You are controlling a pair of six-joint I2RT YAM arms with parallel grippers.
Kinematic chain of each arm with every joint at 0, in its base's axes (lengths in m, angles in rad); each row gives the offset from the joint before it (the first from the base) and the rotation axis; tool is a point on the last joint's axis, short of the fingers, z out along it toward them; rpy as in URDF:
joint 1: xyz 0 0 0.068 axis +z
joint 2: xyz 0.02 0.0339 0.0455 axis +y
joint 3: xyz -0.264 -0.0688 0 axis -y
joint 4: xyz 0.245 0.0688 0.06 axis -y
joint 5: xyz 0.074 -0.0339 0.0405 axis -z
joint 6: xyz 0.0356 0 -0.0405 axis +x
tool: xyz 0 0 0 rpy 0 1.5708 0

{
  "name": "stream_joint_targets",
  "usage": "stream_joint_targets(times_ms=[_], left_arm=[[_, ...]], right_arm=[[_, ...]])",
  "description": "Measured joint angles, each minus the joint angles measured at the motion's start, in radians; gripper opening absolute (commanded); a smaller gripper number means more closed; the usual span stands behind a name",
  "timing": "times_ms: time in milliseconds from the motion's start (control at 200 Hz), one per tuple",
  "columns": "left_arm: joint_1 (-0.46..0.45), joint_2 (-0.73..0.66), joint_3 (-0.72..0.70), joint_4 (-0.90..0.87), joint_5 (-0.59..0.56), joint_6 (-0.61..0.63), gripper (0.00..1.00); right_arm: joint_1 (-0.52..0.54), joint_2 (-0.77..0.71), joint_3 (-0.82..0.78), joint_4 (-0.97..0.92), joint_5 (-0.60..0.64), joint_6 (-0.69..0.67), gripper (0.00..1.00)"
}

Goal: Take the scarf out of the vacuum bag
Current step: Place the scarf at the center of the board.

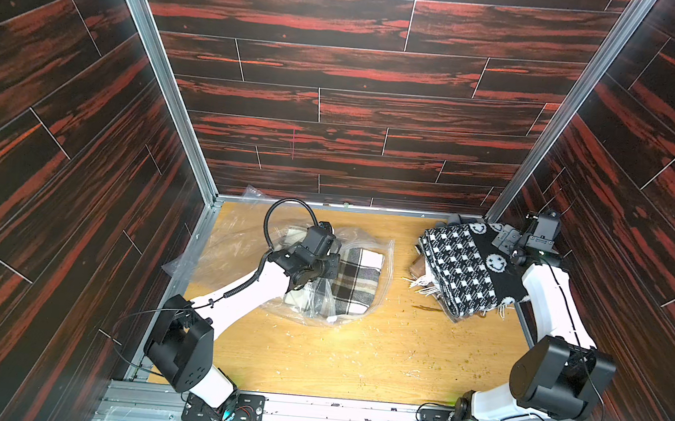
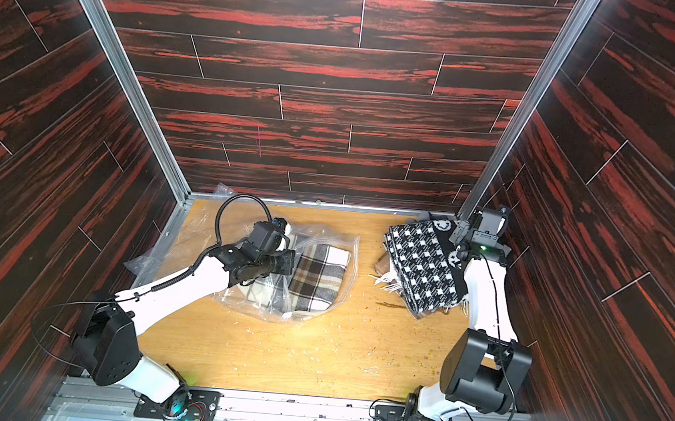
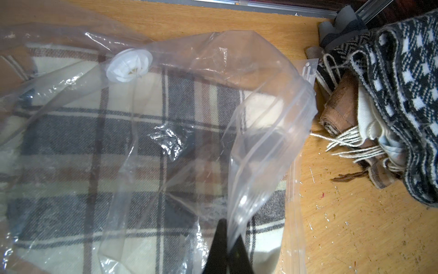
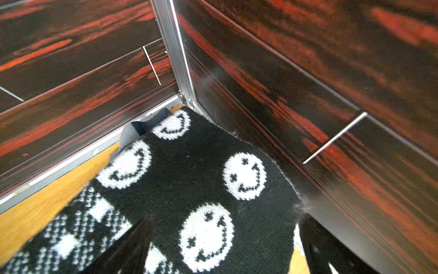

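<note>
Left arm (image 1: 236,294) over vacuum bag (image 1: 350,237), fingers (image 3: 216,246) pinching it, right arm (image 1: 550,288) bent

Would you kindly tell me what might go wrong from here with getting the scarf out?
The left end effector is shut on only a thin fold of the crinkly clear plastic vacuum bag; it may slip. The cream-and-grey plaid scarf lies inside, so pulling could drag the bag along. The open right end effector hovers over the black-and-white smiley knitted scarf; the cream fringe beneath, near the bag's mouth, might snag.
</note>
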Motion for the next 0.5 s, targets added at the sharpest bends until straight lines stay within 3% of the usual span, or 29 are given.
stream_joint_targets(times_ms=[306,496], left_arm=[[0.0,-0.002,0.0,0.0,0.007,0.001,0.0],[0.0,-0.002,-0.001,0.006,0.038,0.01,0.0]], right_arm=[[0.009,-0.077,-0.133,0.099,-0.185,0.01,0.99],[0.079,-0.169,-0.202,0.109,-0.317,0.018,0.98]])
